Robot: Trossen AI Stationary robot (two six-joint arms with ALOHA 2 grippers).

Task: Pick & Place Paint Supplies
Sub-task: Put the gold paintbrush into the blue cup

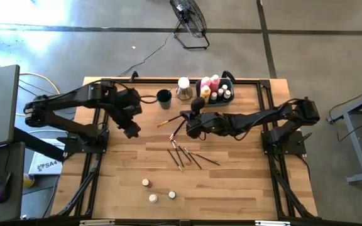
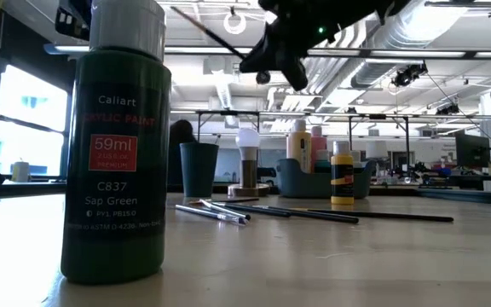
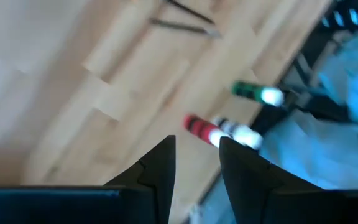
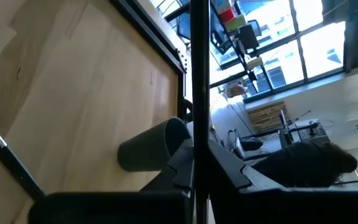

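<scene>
On the counter (image 1: 231,176), the cup (image 1: 163,96) stands at the back, left of the bin (image 1: 201,85) (bottles (image 1: 213,83) inside). Brushes (image 1: 187,156) lie mid-counter; three pots (image 1: 153,198) sit nearer the front edge.

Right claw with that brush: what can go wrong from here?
1. The right claw pinches the thin brush with a long end sticking out; it could pivot or slip.
2. The dark cup stands close by; a swing could tip it.
3. More brushes lie loose below; dipping could scatter them.

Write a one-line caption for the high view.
Right gripper lifts a brush over the table; left gripper hovers empty.
</scene>
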